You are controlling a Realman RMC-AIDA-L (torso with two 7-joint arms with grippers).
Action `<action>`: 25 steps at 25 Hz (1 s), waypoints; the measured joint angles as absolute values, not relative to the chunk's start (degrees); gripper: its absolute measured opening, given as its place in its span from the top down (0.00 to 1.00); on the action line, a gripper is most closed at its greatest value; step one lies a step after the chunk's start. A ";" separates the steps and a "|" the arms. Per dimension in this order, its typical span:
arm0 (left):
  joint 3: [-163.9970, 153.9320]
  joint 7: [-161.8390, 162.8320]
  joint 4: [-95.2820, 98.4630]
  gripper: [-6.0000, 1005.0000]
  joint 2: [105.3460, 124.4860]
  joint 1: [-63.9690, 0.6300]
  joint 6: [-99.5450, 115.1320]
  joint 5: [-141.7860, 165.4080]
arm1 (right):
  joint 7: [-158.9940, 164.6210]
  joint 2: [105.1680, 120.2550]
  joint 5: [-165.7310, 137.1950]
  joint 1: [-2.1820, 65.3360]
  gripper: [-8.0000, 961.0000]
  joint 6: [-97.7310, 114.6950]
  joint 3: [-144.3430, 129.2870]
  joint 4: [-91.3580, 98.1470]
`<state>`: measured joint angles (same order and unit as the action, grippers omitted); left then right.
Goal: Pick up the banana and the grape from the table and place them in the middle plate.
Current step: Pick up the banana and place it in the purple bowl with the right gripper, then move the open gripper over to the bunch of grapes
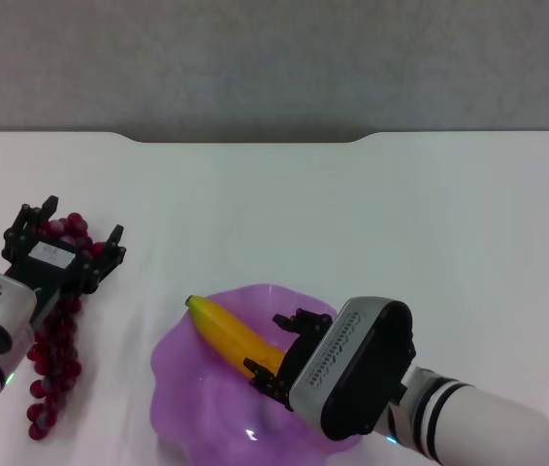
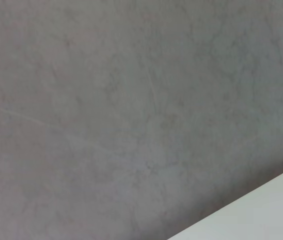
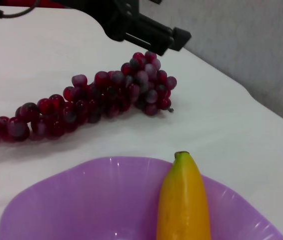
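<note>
The table (image 1: 430, 223) carries the plate (image 1: 182, 388) at 6 o'clock. The banana (image 1: 231, 335) lies in it, tip toward 10, its near end between the right gripper (image 1: 276, 354)'s spread fingers. At 9 o'clock the grape (image 1: 53, 354) lies on the table, its top under the left gripper (image 1: 66, 233)'s splayed fingers.

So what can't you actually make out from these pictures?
- Head view: the right gripper covers the banana's near end; whether it grips is unclear.
- Head view: the left gripper covers part of the grape bunch.
- Right wrist view: the frame edge cuts off the middle plate.
- Left wrist view: only wall and a table corner.
</note>
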<state>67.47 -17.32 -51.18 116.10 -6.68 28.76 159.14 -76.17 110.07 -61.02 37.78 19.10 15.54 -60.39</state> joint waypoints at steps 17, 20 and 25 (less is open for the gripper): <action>67.35 -17.31 -50.45 0.13 116.20 -6.76 30.58 158.97 | -101.60 114.33 -70.44 23.55 0.26 45.25 30.06 -69.03; 67.32 -17.31 -49.92 0.13 116.19 -6.82 30.93 158.89 | -99.59 114.41 -75.47 21.73 0.27 50.08 31.23 -69.13; 67.29 -17.31 -49.26 0.13 116.19 -6.99 31.43 158.85 | -91.69 114.37 -82.68 19.47 0.58 58.17 32.75 -68.83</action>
<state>67.29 -17.32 -49.26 116.19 -6.99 31.43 158.85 -91.69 114.37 -82.68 19.47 58.17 32.75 -68.83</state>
